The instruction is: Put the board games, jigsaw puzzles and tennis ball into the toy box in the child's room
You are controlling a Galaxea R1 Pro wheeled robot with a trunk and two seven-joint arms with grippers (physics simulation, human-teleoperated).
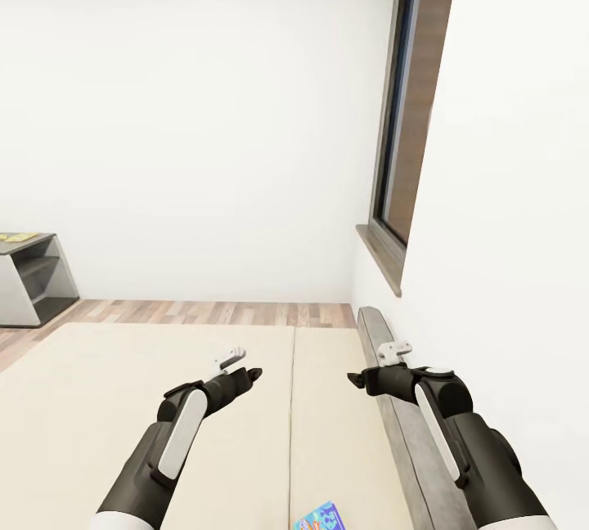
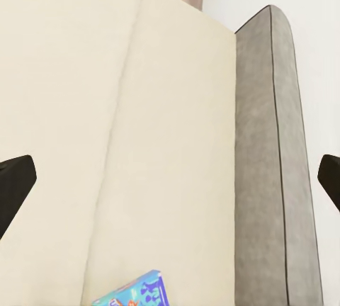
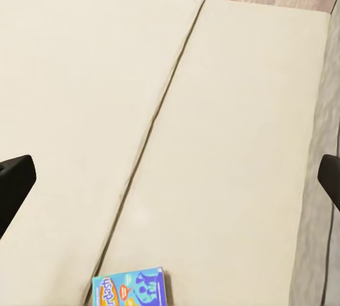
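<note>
Robot is at the bed [image 1: 164, 399], both arms out over the beige mattress. Left end effector [image 1: 245, 372] and right end effector [image 1: 360, 380] both hover above it, empty. In each wrist view the two dark fingertips [image 2: 14, 185] sit at opposite edges of the picture, so both end effectors are spread wide, nothing between them.

Task thing here: small blue board game [image 1: 321, 518], flat on the mattress, behind and below both end effectors, closer to the robot's body, just beside the mattress seam. Left wrist view catches its corner [image 2: 134, 292]; right wrist view shows more of it [image 3: 131, 288]. Grey headboard [image 1: 393, 424] runs under the right arm, beside the white wall and window [image 1: 405, 105]. A grey shelf unit [image 1: 29, 276] stands well apart, far beyond the left end effector.

Step in hand, as a judgement: reach and grasp of the blue box. To do it well: pull an end effector back toward the base and lower it, since both are past the box now. Box is flat, so come in at an edge, tilt the fingers so one slips under on the soft mattress, and close across the thin side. The right arm looks the nearer side, headboard permitting. The second board game on the bed is not seen here.
</note>
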